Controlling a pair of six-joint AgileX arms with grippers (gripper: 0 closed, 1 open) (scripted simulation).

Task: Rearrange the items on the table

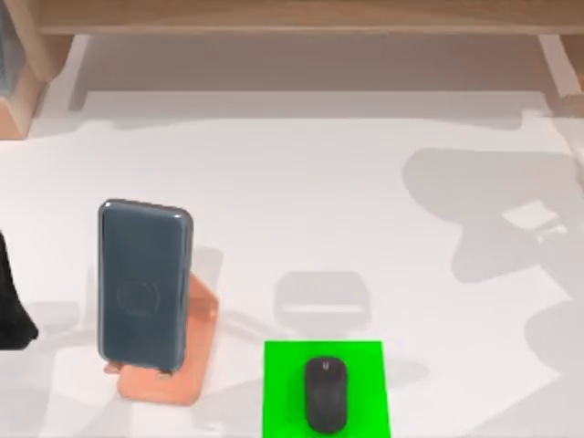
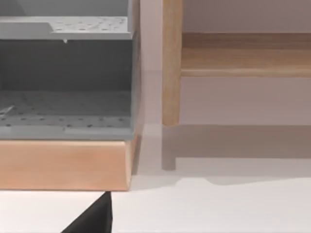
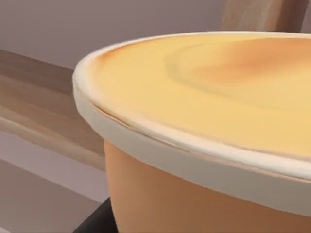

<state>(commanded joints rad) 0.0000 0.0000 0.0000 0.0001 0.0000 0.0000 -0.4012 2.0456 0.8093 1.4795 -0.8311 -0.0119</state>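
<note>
Smartphone [image 1: 143,285], dark grey-blue and glossy with rounded corners, leans on a copper-orange stand [image 1: 187,351] at the left part of the white table [image 1: 319,201] in the top view, its long side running away from the near edge. To its right, well apart from it, the black oval mouse [image 1: 326,394] lies on a bright green square mat [image 1: 283,388] at the near edge of the table, roughly at the middle of the mat. A light wooden shelf frame [image 1: 301,16] spans the far edge of the table, with its legs coming down at the far left and far right corners. At the left edge of the top view, beside the phone and apart from it, a black part of the left arm [image 1: 11,306] reaches in; whether the left gripper is open or closed cannot be told. The left wrist view looks across the table toward a grey perforated tray [image 2: 65,77] sitting on a wooden base [image 2: 63,165], next to a post of the shelf frame, with a black corner [image 2: 95,218] at its lower edge. The right wrist view is close against an orange tub with a cream rim [image 3: 194,160] and a yellow-orange lid [image 3: 218,82]; the state of the right gripper cannot be told either.
</note>
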